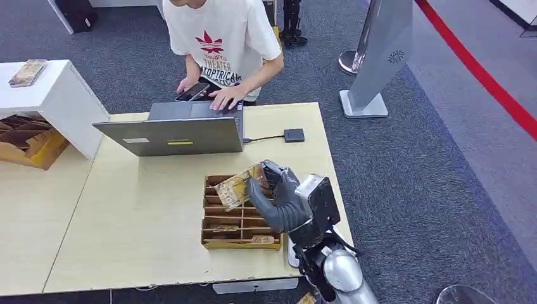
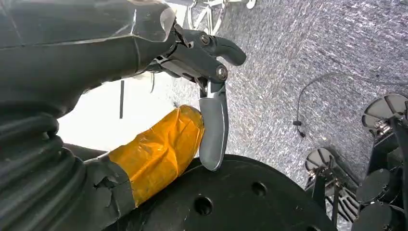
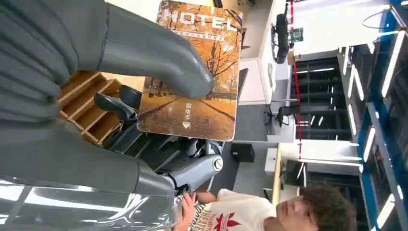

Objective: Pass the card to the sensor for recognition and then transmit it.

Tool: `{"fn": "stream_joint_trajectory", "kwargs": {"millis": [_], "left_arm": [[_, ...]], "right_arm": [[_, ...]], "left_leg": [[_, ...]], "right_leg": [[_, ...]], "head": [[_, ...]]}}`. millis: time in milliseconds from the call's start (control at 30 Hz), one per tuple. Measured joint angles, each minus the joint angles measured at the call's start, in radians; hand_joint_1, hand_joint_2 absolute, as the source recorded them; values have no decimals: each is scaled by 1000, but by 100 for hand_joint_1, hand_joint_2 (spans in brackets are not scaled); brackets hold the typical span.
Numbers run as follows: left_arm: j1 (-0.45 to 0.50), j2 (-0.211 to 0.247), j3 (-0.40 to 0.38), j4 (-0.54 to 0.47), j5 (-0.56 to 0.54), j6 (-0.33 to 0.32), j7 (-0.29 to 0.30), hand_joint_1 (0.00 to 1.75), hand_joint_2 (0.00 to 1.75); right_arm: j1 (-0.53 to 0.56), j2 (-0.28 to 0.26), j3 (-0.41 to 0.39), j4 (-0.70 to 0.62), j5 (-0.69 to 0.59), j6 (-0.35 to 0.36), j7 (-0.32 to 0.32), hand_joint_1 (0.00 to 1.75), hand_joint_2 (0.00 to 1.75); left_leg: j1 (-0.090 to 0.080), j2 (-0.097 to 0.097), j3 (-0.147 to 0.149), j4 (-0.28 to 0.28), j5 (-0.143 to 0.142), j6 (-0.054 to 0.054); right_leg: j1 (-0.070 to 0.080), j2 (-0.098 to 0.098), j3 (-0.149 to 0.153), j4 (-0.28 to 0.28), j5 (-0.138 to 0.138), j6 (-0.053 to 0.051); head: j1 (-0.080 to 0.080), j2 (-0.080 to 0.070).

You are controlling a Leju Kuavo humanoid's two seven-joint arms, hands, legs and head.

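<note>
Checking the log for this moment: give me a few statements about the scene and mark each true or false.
1. The right hand holds the card. True.
2. The card lies flat in the tray. False: it is lifted above the tray.
3. A cable joins the sensor to the laptop. True.
4. The person is reaching for the card. False: one hand is on the laptop, the other holds a phone.

Showroom: red barrier rope (image 1: 472,63), kiosk (image 1: 380,50)
</note>
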Motion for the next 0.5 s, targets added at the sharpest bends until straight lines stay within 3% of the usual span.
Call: {"fn": "stream_joint_trajectory", "kwargs": {"millis": [167, 300, 500], "left_arm": [[4, -5, 25, 0, 0, 2, -12, 0, 175], [7, -11, 54, 0, 0, 11, -22, 0, 175], [8, -16, 87, 0, 0, 21, -28, 0, 175]], "right_arm": [[81, -78, -37, -38, 31, 3, -13, 175, 175], [172, -136, -95, -73, 79, -37, -13, 175, 175], [262, -187, -161, -106, 103, -78, 3, 175, 175]], "left_leg": [[-1, 0, 0, 0, 0, 1], [-2, 0, 0, 0, -1, 2], [-2, 1, 0, 0, -2, 2]], "right_leg": [[-1, 0, 0, 0, 0, 0], [-2, -1, 0, 0, -1, 1], [-2, 0, 0, 0, -1, 1]], "head": [[0, 0], [0, 0], [0, 0]]}}
